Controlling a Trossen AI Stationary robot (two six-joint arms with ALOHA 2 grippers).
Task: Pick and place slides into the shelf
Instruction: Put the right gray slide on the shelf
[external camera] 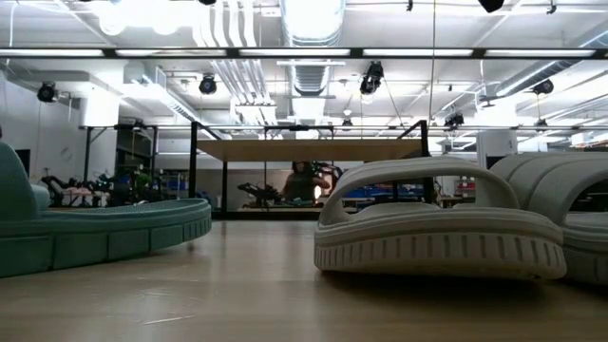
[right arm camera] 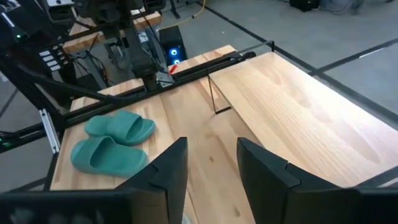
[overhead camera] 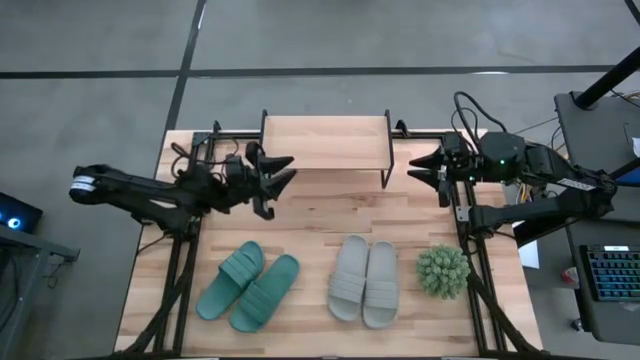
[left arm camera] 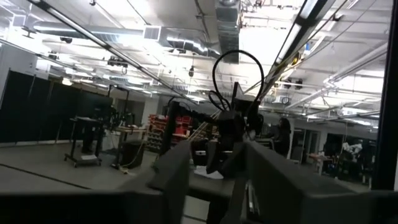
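All four slides lie on the table's near half, none in the shelf (overhead camera: 325,143) at 12 o'clock; teal pair (overhead camera: 248,286) lies at about 6 o'clock from the left tool (overhead camera: 277,178), long axes slanted toward 1 o'clock; grey pair (overhead camera: 364,280) at about 7 o'clock from the right tool (overhead camera: 425,168), axes near 12–6. Left arm judged nearer the teal pair. Both arms raised, flanking the shelf ends; both tools parted, holding nothing.
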